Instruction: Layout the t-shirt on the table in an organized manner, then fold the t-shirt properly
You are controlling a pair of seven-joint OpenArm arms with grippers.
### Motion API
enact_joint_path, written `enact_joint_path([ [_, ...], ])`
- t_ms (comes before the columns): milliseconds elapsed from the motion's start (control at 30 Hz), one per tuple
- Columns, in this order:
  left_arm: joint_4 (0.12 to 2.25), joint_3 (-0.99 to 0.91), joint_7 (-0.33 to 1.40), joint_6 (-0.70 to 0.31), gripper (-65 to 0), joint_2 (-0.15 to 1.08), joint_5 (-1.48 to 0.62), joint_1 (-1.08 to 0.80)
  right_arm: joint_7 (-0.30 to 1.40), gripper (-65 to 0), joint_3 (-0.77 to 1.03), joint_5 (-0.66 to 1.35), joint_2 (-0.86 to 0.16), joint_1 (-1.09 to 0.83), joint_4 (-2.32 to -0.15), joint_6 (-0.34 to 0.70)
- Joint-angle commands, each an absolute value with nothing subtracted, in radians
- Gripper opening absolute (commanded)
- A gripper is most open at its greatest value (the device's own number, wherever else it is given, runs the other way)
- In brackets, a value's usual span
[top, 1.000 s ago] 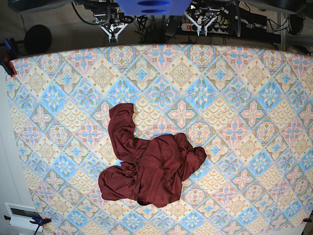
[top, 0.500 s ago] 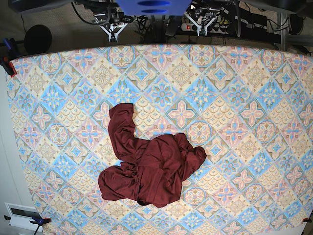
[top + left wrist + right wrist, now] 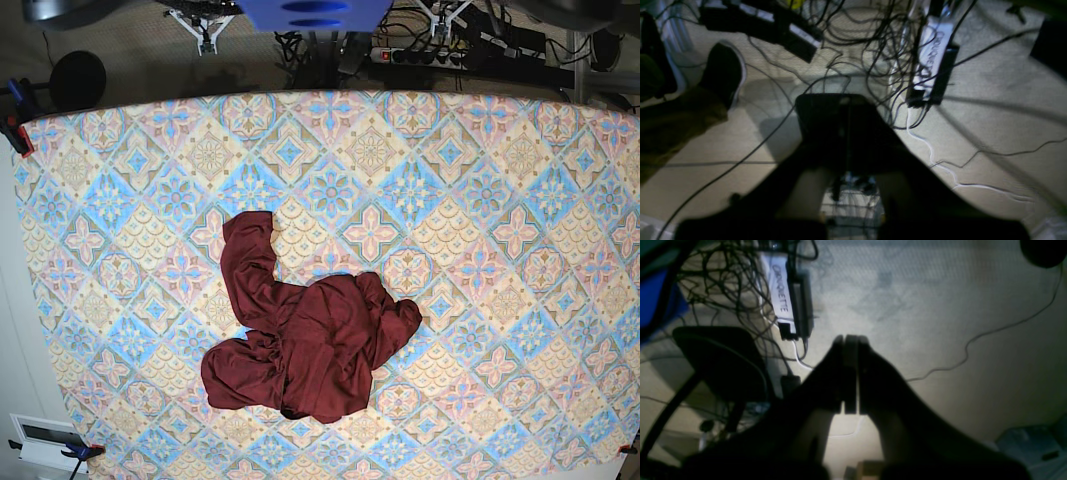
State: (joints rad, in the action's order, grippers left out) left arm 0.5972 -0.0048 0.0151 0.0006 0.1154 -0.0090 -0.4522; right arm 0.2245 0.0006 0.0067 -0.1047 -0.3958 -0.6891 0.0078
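Both grippers have drawn back past the table point(image 3: 520, 140) edge, pinched closed, empty; I see the t-shirt point(image 3: 300, 340) crumpled, bare cloth all round.

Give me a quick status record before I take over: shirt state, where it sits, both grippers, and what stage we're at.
t-shirt: crumpled in a heap, one sleeve trailing toward the far edge
position: on the table, left of centre and toward the near edge
left gripper: shut, empty, over the floor cables beyond the table
right gripper: shut, empty, also off the table
contact with shirt: none
stage: layout not yet begun
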Motion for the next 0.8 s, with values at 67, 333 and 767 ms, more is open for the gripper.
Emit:
enact_joint_path([
  [67,0.733,-0.005,0.008,0.001,-64.8,0.122,-0.008,-0.544,0.223,-65.0,0.005,0.045,-0.185,-0.450,-0.811,-0.004],
  [333,1.130,-0.007,0.008,0.001,-64.8,0.165,-0.010,-0.796,0.245,-65.0,0.004,0.354,-0.294,-0.668,-1.112,-0.002],
  [767,1.649,-0.007,0.010,0.002,-64.8,0.228,-0.010,-1.073,0.280,-65.0,0.151,0.390,-0.367,-0.929,-1.638,-0.005],
])
